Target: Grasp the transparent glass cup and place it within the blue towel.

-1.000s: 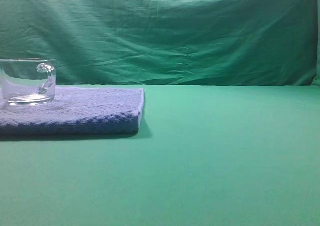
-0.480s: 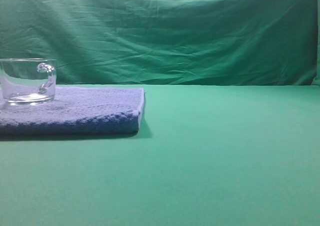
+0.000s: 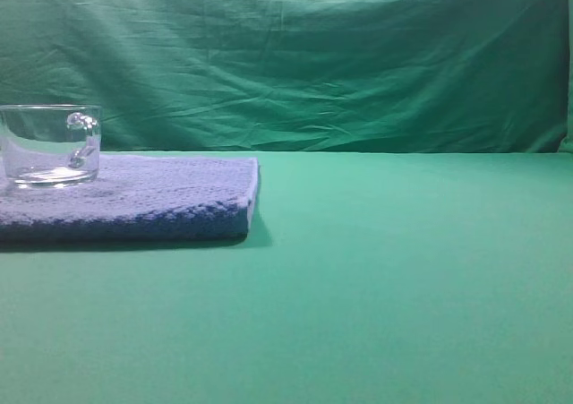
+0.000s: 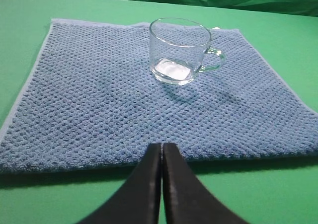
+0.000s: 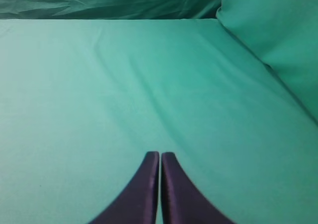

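Observation:
The transparent glass cup point(image 3: 51, 144) stands upright on the blue towel point(image 3: 152, 198) at the far left of the high view. The left wrist view shows the cup point(image 4: 180, 50) on the towel's far half, handle to the right. The towel point(image 4: 99, 105) lies flat on the green cloth. My left gripper point(image 4: 162, 145) is shut and empty, its tips at the towel's near edge, well short of the cup. My right gripper point(image 5: 160, 154) is shut and empty over bare green cloth. Neither gripper shows in the high view.
A green cloth point(image 3: 403, 279) covers the table, and a creased green backdrop point(image 3: 313, 55) hangs behind it. In the right wrist view the backdrop point(image 5: 278, 30) rises at the table's right side.

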